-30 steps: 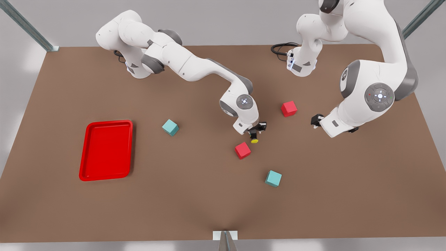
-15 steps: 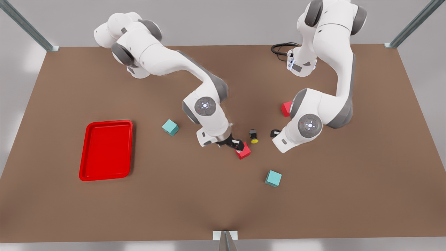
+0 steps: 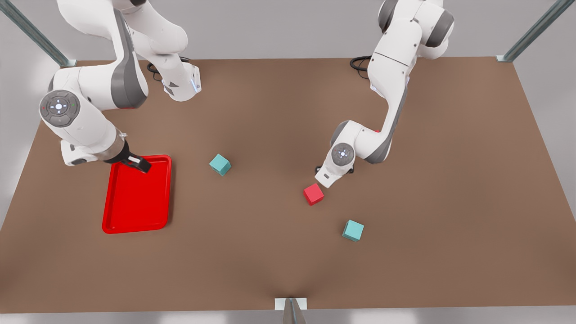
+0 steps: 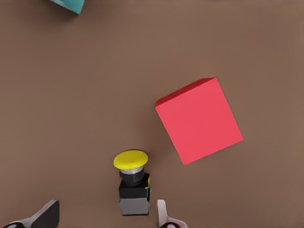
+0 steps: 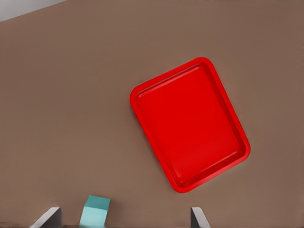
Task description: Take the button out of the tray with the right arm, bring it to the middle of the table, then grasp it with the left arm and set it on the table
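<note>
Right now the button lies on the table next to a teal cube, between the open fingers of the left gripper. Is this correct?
Not quite. In the left wrist view the button lies on the table next to a red cube, not a teal one. The rest holds: it is between the open fingers of the left gripper.

Red cube [image 3: 313, 194] near mid-worktop, teal cube [image 3: 220, 164] toward the front view's left, second teal cube [image 3: 353, 230] nearer the front edge, black cable [image 3: 358, 63] at the far edge
</note>
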Available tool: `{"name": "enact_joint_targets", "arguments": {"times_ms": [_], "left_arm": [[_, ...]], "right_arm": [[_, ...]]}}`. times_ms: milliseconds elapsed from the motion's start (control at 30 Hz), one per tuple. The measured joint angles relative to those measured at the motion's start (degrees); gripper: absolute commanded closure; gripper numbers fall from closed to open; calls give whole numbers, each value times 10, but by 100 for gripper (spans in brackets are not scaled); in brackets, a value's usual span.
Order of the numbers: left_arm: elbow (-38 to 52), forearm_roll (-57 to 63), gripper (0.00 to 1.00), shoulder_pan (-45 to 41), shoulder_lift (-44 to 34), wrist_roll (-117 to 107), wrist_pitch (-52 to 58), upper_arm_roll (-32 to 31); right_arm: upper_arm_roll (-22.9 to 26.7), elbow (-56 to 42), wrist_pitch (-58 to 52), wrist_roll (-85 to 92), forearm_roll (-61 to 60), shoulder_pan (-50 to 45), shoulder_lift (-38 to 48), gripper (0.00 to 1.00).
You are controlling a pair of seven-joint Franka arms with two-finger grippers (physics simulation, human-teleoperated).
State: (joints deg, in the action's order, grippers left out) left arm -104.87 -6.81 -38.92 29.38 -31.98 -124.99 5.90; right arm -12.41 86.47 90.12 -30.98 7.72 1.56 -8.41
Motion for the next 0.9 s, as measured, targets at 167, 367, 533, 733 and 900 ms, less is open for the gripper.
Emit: {"name": "enact_joint_targets", "arguments": {"times_ms": [167, 367, 533, 733, 900], "left_arm": [[-32, 8, 0, -12, 3, -38, -52, 0], [-50, 24, 0, -18, 5, -63, -76, 0], [-49, 27, 0, -18, 20, -79, -92, 0], [-49, 28, 0, -17, 46, -93, -119, -1], [-49, 27, 0, -16, 51, -101, -134, -9]], "right_arm": [[0, -6, -28, 64, 19, 0, -3, 0], [0, -6, -41, 121, 26, 3, -3, 0], [0, -7, -46, 156, 27, 4, -3, 0], [0, -7, -48, 187, 28, 5, -3, 0], [0, -9, -48, 206, 27, 0, -8, 0]]}}
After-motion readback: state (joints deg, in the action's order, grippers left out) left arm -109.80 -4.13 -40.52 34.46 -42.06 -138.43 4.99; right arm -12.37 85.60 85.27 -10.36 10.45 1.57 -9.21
